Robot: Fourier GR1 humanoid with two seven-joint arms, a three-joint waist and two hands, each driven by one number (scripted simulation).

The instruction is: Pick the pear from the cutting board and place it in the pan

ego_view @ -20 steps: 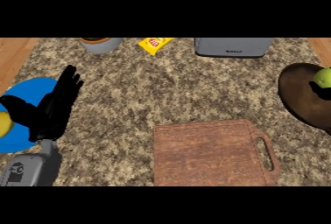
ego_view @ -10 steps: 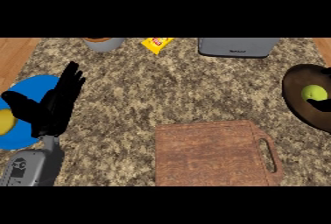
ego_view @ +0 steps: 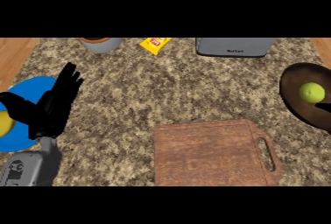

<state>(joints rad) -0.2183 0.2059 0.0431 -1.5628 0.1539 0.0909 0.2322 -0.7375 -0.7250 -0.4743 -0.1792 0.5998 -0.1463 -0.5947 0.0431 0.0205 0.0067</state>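
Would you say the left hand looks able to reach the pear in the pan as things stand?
Probably not easily: the left hand rests open at the far left, the pear sits in the pan at the far right.

left hand [ego_view: 50, 107] sat at view's left edge, fingers straight and pointing up, thumb splayed toward the left, grey forearm [ego_view: 29, 166] entered from lower left corner, right hand mostly out of view, just a dark fingertip showing at the right edge

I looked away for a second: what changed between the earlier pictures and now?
The pear shifted inward and lower within the pan, in which it now lies. The whole view slid slightly left. The left hand stayed open with fingers up at the left over the blue plate; the cutting board stayed bare. The right hand is mostly out of view, with a fingertip still showing at the right edge.
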